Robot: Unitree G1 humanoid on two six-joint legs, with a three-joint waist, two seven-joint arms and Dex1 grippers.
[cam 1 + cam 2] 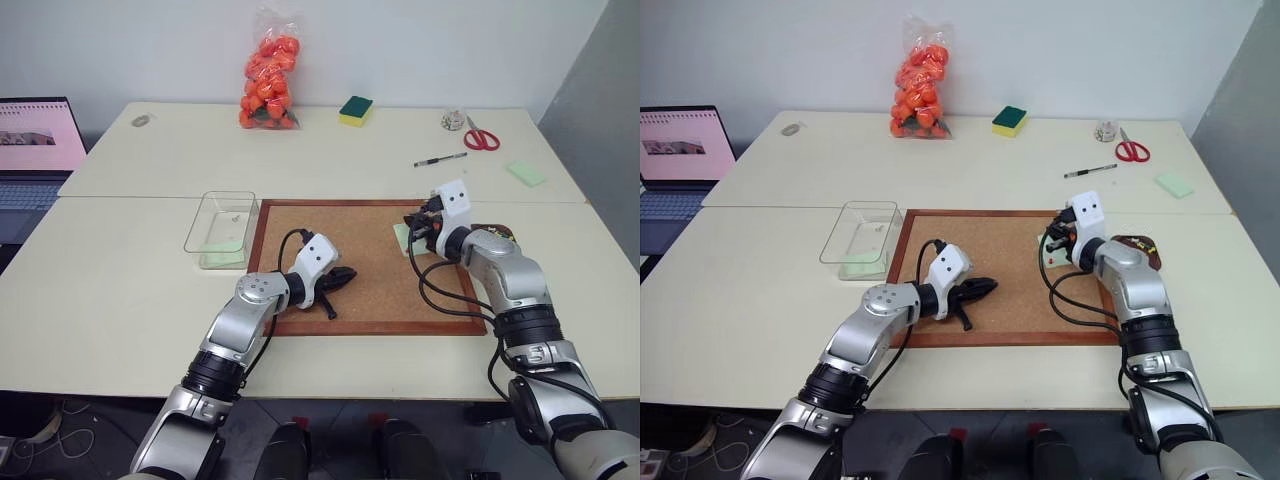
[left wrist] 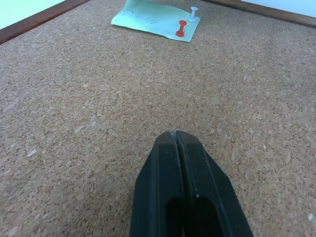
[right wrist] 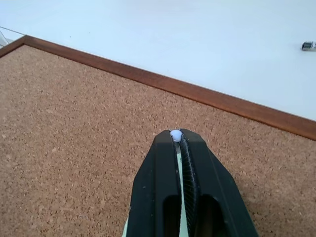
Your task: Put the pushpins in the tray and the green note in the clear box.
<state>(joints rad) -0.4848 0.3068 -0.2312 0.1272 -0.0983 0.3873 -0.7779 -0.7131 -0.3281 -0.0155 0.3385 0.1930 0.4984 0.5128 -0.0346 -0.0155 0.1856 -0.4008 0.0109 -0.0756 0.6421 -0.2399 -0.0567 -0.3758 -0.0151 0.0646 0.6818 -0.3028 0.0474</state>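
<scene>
Two claws are over the cork board (image 1: 370, 262), and both are pressed shut. Your right claw (image 3: 176, 134) has a white pushpin (image 3: 175, 134) nipped between its fingertips, the round head just peeping out at the tip; a sliver of pale green shows between and under its fingers, though you cannot tell whether the paper is caught in the grip. Your left claw (image 2: 176, 134) is closed on nothing and hovers low over bare cork.

Ahead of the left claw, well apart from it, the green note (image 2: 148, 19) lies on the cork with a red pushpin (image 2: 181, 28) and a second white pushpin (image 2: 193, 12) stuck through its near corner. In the head views that note sits directly beneath your right claw. The tray (image 1: 1137, 247) is just beside your right wrist on its outer side, off the board's edge, partly hidden by the arm. The clear box (image 1: 221, 229) stands off the board's far-left corner, to the outer side of your left claw, with something pale green under or in it.
</scene>
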